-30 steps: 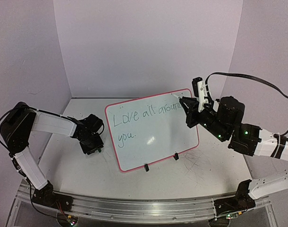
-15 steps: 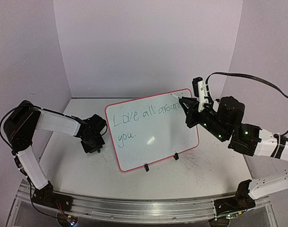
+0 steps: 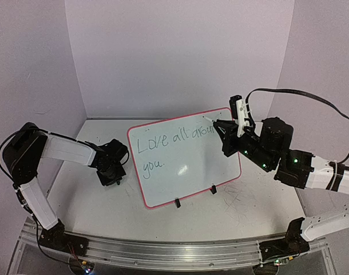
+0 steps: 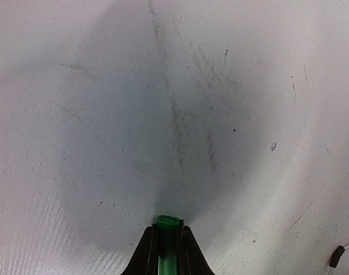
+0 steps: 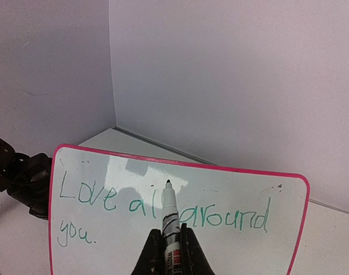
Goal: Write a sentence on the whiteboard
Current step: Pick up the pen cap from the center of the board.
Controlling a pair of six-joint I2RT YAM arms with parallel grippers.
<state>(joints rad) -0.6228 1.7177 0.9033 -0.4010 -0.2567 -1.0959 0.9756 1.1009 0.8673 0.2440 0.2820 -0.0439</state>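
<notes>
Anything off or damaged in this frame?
Grey scribble marks stain the tabletop just right of the whiteboard, near its front edge; they look like stray ink off the board. The whiteboard also sits skewed to the table's front edge. The sentence itself looks clean.

Beneath me the scuffed white tabletop [image 3: 83, 195] shows grey scribble marks [image 3: 238, 199] at about four o'clock, a metal rail [image 3: 174, 247] runs along six o'clock, and pale lilac walls [image 3: 174, 57] close off twelve.

Scuffed white counter [image 3: 83, 200], grey scribble marks [image 3: 238, 198] at right. Carries large glossy white rectangular whiteboard [image 3: 189, 172], red-pink rimmed, standing tilted on two small black clips [image 3: 177, 202].
</notes>
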